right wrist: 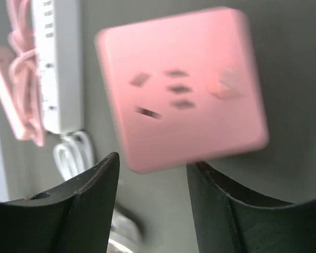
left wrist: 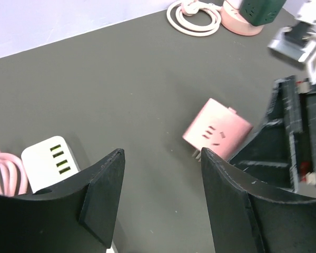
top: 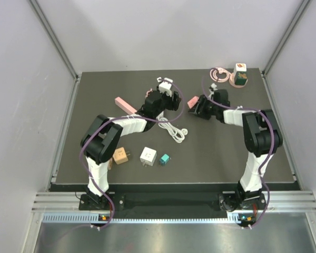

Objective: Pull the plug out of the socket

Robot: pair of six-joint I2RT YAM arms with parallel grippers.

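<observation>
Right wrist view has the right jaws standing wide apart with nothing between them. Just past their tips is the pink cube (right wrist: 181,89), blurred, its socket face turned to the lens. In the left wrist view the left jaws are spread and empty too. There the cube sits a little way ahead on the dark surface (left wrist: 121,79), tilted, its prongs bare at the low corner and in no socket that I can see, with the right arm (left wrist: 300,137) close beside it. The white strip (left wrist: 47,161) lies near the left jaws, apart from the cube, with a pink cord (left wrist: 5,174) bundled next to it. To my eye the plug is clear of the strip, and what matters is a clean hold on it. I'd square the right jaws to two opposite flat sides and ease forward until the body, not the prongs, is between them. Then I'd close gently, since a cube propped on its prongs could tip or skid. The left jaws would do best pinning the strip. Far off, a green block (left wrist: 258,10) sits on a round pink base (left wrist: 242,23); whether it is plugged in I can't tell.
</observation>
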